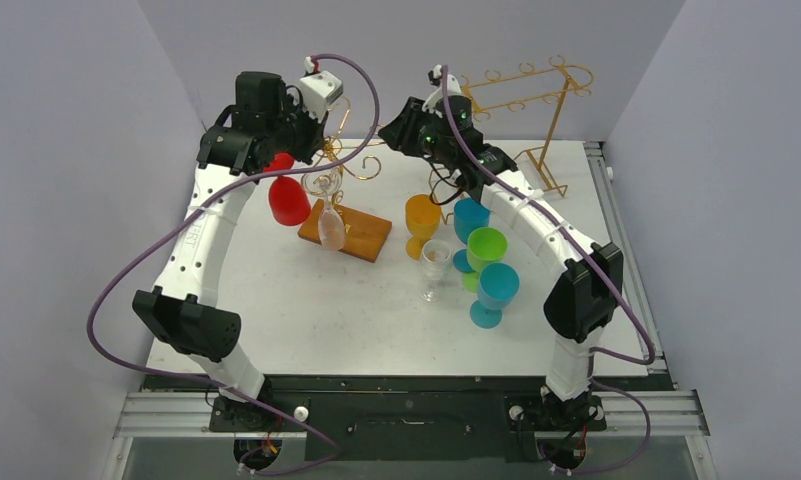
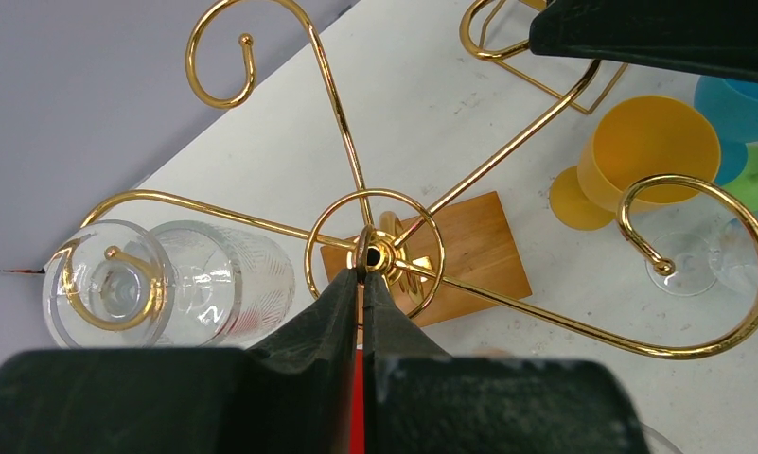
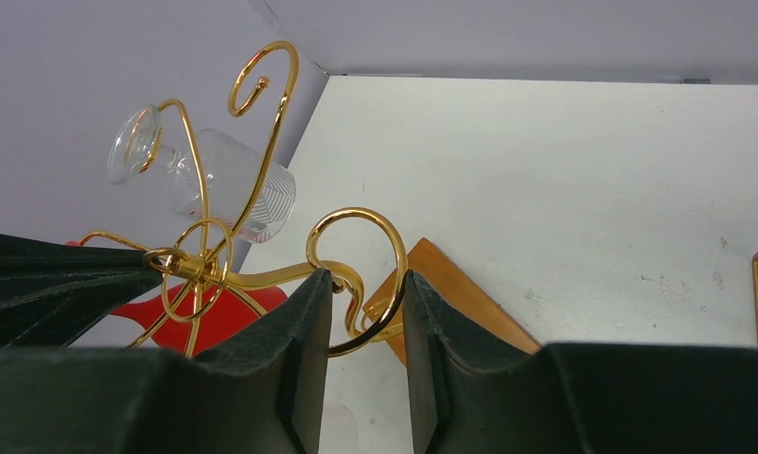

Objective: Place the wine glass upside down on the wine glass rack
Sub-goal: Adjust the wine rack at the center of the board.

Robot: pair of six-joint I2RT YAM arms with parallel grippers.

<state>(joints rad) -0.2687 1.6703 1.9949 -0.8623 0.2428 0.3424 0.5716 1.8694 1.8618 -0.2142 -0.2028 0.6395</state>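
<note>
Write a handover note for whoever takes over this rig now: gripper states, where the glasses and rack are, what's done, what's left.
Left gripper: shut, tips at the stem top of the wine glass rack.
Right gripper: closed round one curled arm of the rack.
Done: a clear wine glass hangs upside down in a curl; a red glass appears to hang too.
Left: the orange glass and others stand upright on the table; neither gripper holds one.

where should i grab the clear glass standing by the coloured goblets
Probably by the stem, coming from its left. The clear glass stands upright, with the orange goblet behind it and the green goblet close on its right; its left side and front are unobstructed.
</note>
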